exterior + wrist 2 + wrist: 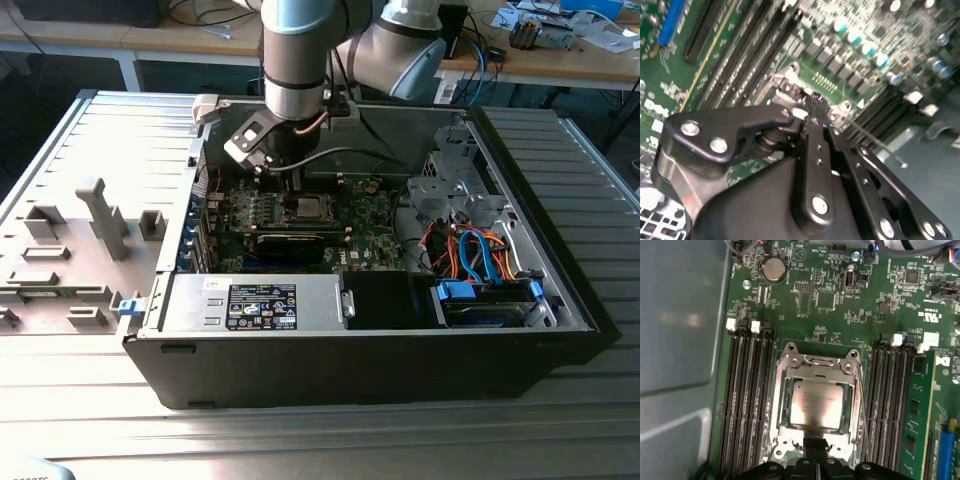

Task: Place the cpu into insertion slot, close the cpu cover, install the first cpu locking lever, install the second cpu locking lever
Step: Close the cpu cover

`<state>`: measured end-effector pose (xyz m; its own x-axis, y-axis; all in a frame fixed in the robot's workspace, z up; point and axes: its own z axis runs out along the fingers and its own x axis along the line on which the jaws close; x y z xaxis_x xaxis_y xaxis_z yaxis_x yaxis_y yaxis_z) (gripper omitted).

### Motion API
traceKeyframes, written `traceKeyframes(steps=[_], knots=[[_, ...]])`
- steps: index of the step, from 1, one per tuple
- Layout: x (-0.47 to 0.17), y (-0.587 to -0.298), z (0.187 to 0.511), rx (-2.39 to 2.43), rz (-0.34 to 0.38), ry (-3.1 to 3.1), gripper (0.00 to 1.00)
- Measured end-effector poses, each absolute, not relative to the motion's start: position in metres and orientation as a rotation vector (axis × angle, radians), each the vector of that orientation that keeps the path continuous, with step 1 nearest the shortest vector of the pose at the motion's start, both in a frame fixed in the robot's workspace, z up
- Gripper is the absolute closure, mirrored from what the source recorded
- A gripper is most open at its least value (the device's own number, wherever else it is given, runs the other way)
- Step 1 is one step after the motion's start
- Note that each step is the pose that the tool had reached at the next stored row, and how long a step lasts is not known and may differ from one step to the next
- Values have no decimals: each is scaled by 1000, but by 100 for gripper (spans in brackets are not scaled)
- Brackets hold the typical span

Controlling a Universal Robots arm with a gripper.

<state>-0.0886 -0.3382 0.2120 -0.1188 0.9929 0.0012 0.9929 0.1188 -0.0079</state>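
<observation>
The cpu (816,402) is a small flat square with a dull silvery-beige metal top and faint print across it. It lies seated in the insertion slot (787,410) in the middle of the green motherboard (805,315), between two banks of long black memory slots (747,400). The cpu cover (779,390), a thin silver frame, lies flat around it, so the chip's top shows through its square window. A thin wire lever (860,405) runs along one side of the frame.

The gripper (815,444) hangs low over the board, its black fingers pressed together with nothing visible between them. In the first wrist view their tips sit over the edge of the cover frame, just beside the chip and clear of its metal top. In the exterior view the arm (295,60) reaches down into the open computer case (400,370), near its far wall.
</observation>
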Motion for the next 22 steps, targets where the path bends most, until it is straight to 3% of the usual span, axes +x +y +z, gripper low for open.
traceKeyframes(steps=[9,22], knots=[[-74,-339,202,-2077,18,-2350,89],[-55,-338,238,-2064,42,-2336,89]])
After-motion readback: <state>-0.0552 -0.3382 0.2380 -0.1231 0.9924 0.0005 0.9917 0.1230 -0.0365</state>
